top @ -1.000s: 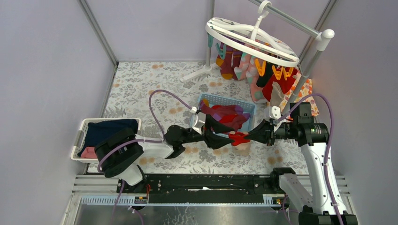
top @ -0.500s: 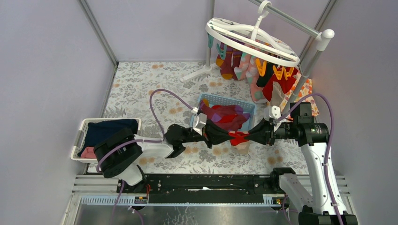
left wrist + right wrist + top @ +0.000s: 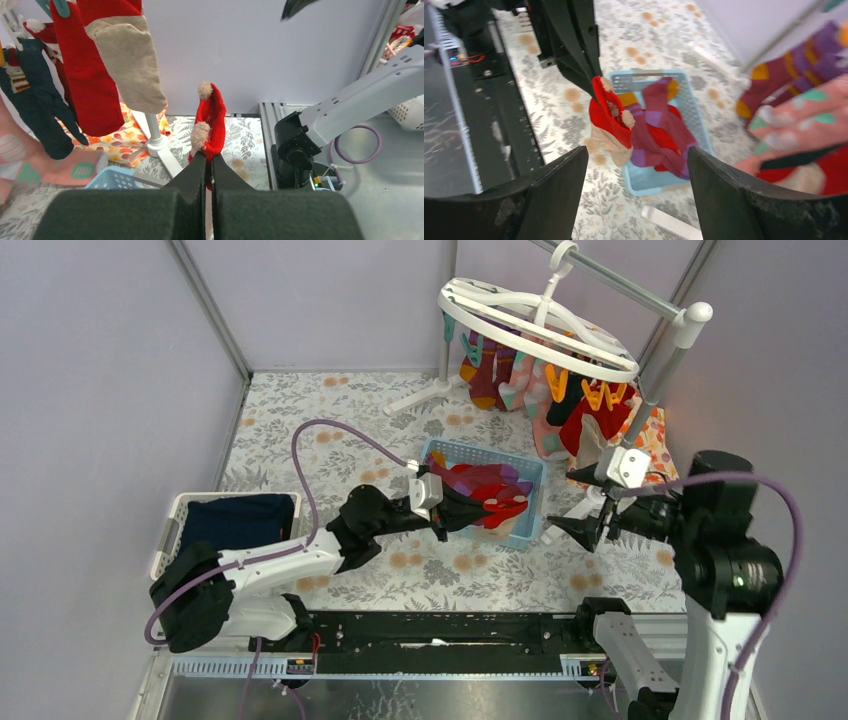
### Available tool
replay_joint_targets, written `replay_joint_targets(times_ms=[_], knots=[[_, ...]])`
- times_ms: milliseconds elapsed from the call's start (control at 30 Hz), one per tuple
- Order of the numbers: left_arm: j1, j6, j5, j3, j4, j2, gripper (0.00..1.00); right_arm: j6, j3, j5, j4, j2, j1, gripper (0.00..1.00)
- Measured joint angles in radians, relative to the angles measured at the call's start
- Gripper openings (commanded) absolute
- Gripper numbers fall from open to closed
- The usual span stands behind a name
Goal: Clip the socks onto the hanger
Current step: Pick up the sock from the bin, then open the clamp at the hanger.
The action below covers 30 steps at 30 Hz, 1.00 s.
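Note:
My left gripper (image 3: 486,508) is shut on a red sock (image 3: 506,507) with beige trim, held over the blue basket (image 3: 478,449). In the left wrist view the red sock (image 3: 212,120) stands up out of the closed left gripper (image 3: 208,158). My right gripper (image 3: 558,506) is open and empty, to the right of the basket. Through the right gripper (image 3: 638,152) I see the held sock (image 3: 605,111) and maroon and red socks (image 3: 663,131) in the basket (image 3: 644,75). The white hanger (image 3: 540,325) hangs at the back right with several socks (image 3: 545,400) clipped on.
A white basket (image 3: 170,532) with navy cloth (image 3: 235,520) sits at the left. The grey-poled rack stand (image 3: 662,378) carries the hanger, with its white foot (image 3: 155,145) on the floral mat. An orange floral cloth (image 3: 655,435) lies under the hung socks (image 3: 95,75).
The right gripper let go of the red sock, opened wide and drew back to the right. The left gripper shut on the sock and lifted it a little.

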Motion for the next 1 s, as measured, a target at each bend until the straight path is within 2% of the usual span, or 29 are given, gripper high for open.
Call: replay_joint_targets(times_ms=[133,300,400,500,667,1000], knots=[[0.000,0.031,-0.009,0.042,-0.096,-0.002,0.00,0.196,0.103,0.154,0.074,-0.051,-0.018,0.79],[0.000,0.036,-0.010,0.074,-0.143,0.017,0.00,0.511,0.221,0.425,0.229,-0.041,-0.046,0.76],[0.000,0.031,-0.009,0.074,-0.146,0.024,0.00,0.675,0.230,0.547,0.311,-0.029,-0.048,0.70],[0.000,0.021,-0.008,0.074,-0.146,0.025,0.00,0.793,0.206,0.588,0.368,-0.015,-0.048,0.64],[0.000,0.002,-0.006,0.076,-0.146,0.028,0.00,0.888,0.167,0.582,0.394,0.028,-0.048,0.65],[0.000,-0.047,-0.008,0.111,-0.159,0.034,0.00,0.879,0.211,0.617,0.388,0.094,-0.051,0.73]])
